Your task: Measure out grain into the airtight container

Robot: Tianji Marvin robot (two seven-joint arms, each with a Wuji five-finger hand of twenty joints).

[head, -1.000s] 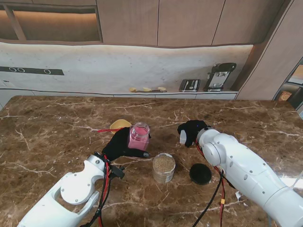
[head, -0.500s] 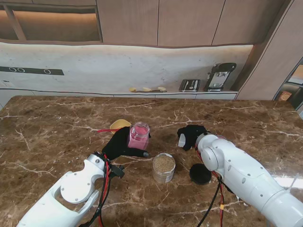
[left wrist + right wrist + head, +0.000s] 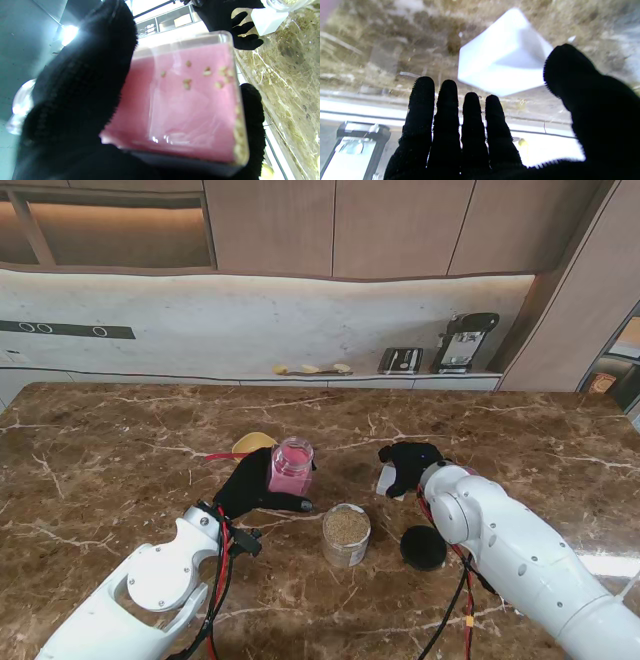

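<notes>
My left hand (image 3: 250, 485) wraps the pink jar (image 3: 291, 467), a few grains inside, held up clear to pour. The grain container (image 3: 346, 534) stands just right of it, lid (image 3: 423, 547) off to its right. My right hand (image 3: 408, 462), fingers spread and empty, reaches toward the white cup (image 3: 386, 477).

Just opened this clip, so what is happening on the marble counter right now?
The left hand holds a pink container with a few grains inside. The right hand is open, fingers spread around a small white cup without gripping it. Nearer to me stands an open glass jar of grain, with a black lid lying to its right.
</notes>
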